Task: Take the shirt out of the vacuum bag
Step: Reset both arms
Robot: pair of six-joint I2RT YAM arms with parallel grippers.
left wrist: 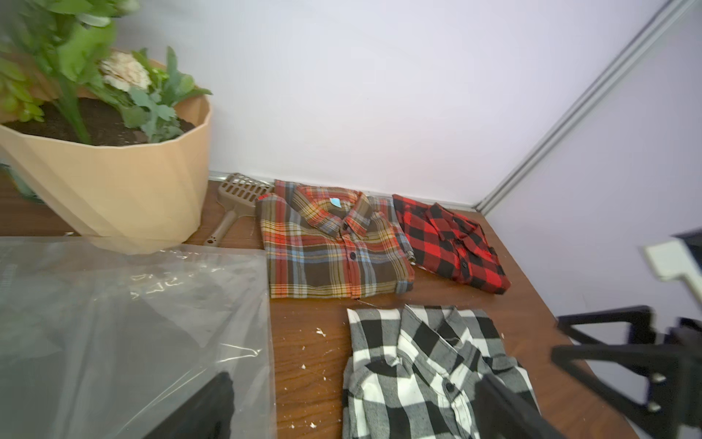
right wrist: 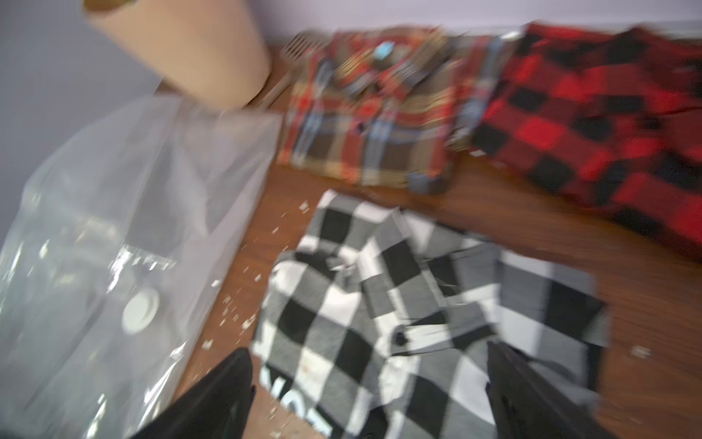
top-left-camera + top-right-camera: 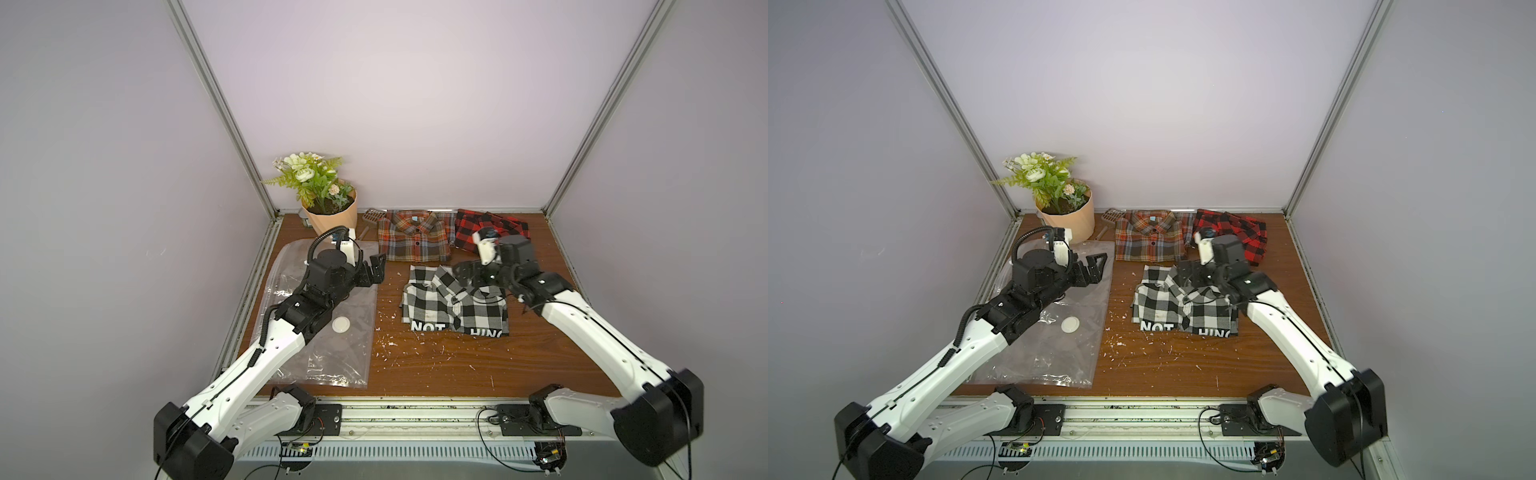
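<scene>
I see left gripper [image 3: 371,271] spread over vacuum bag [image 3: 332,353], right gripper [image 3: 467,272] spread above checked shirt [image 3: 428,307]; flowerpot [image 3: 332,218], brown plaid shirt [image 3: 415,241] behind.

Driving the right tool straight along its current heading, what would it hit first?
The right tool, jaws open, would likely meet the black-and-white checked shirt lying directly ahead; the gap is unclear.

The vacuum bag [image 3: 340,357] is clear, glossy, crinkled plastic; its valve [image 3: 341,324] is smooth white plastic. The black-and-white shirt [image 3: 424,303], plaid shirt [image 3: 411,245] and red-and-black shirt [image 3: 467,230] are matt woven cloth. The table [image 3: 436,374] is brown wood grain with a slight sheen. The pot [image 3: 338,218] is matt tan.
</scene>
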